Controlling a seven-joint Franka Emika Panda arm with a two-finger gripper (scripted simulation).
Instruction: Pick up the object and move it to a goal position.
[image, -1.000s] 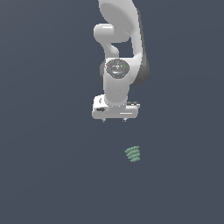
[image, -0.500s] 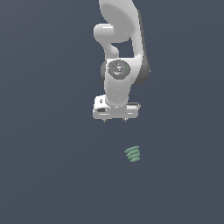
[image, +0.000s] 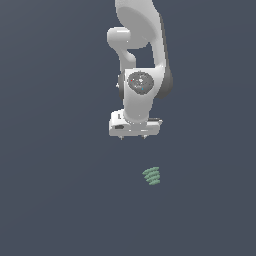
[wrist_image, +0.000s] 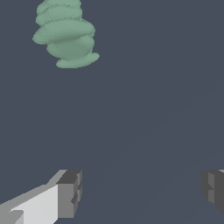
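One green ribbed object (image: 152, 176) lies alone on the desk | fingers (wrist_image: 68, 194) spread wide, empty, hovering just behind it | arm has barely shifted over the last second | pickup not yet begun.

We saw only a flat, featureless dark slate-blue surface (image: 55, 200) filling both views, evenly lit; whether it was floor or tabletop we could not tell.
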